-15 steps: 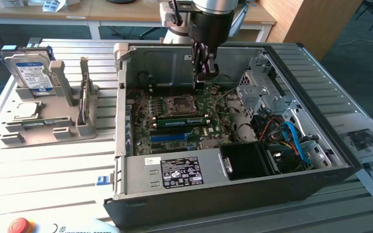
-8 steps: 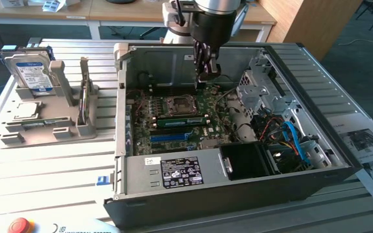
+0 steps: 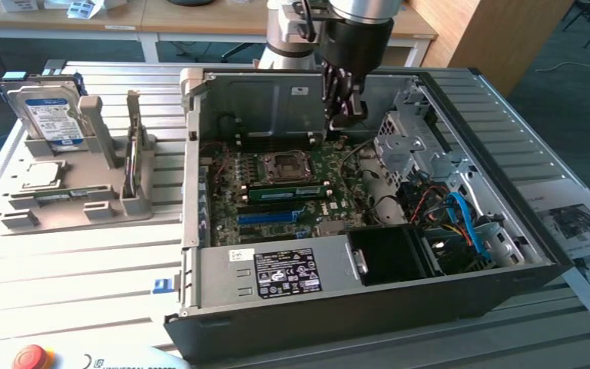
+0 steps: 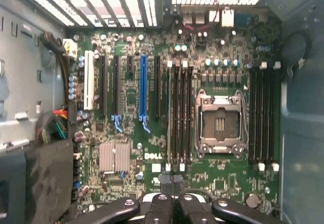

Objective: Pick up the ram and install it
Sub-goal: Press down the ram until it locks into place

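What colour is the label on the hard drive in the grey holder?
The label is blue and white; the exterior view shows it best.

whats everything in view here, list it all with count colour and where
computer case: one, black and grey, open, on the slatted table
motherboard: one, green, inside the case
ram: one, green, apparently in a slot beside the processor socket
long slot: one, blue, on the motherboard
hard drive: one, silver, blue label, upright in the grey holder, exterior view's left
button: one, red, table's near edge
printed sheets: a few, white, exterior view's right
gripper: one, black, shut, inside the case above the motherboard
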Tool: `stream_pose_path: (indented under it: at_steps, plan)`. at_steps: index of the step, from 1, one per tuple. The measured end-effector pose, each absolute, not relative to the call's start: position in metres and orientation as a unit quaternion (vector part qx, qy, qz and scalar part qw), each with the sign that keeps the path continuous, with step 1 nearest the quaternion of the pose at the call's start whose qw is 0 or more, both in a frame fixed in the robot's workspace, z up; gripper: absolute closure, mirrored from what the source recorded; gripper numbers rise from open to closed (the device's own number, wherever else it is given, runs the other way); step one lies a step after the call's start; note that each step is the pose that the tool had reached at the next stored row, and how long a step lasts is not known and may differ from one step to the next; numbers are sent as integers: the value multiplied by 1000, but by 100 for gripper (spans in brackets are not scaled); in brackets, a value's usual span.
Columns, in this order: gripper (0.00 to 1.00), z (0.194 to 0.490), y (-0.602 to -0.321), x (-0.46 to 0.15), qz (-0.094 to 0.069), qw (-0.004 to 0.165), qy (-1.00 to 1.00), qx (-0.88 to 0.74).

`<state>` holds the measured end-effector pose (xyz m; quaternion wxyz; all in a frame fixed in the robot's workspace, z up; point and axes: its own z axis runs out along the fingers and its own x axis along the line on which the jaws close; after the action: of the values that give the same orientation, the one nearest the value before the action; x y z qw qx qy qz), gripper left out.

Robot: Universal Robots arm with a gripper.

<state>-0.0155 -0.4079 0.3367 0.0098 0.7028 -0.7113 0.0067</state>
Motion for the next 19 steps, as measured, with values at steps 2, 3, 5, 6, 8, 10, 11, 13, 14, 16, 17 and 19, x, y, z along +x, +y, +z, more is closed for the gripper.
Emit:
stream_pose_path:
  at_steps: [2, 3, 5, 6, 8, 10, 11, 13, 14, 16, 17, 19]
  plan:
    - [90, 337, -408, -10, 6, 11, -711, 703]
    - [90, 337, -408, -8, 6, 11, -711, 703]
    - [90, 337, -408, -4, 5, 11, -711, 703]
    - [90, 337, -408, -3, 5, 11, -711, 703]
    - [90, 337, -408, -2, 5, 12, -711, 703]
    - [90, 337, -408, -2, 5, 12, -711, 703]
    - [90, 337, -408, -2, 5, 12, -711, 703]
    - [90, 337, -408, -2, 5, 12, -711, 703]
    - [90, 337, -408, -2, 5, 12, -711, 703]
    - [90, 337, -408, -2, 5, 12, -711, 703]
    - [90, 337, -408, -2, 5, 12, -711, 703]
    - [90, 336, -408, -2, 5, 11, -711, 703]
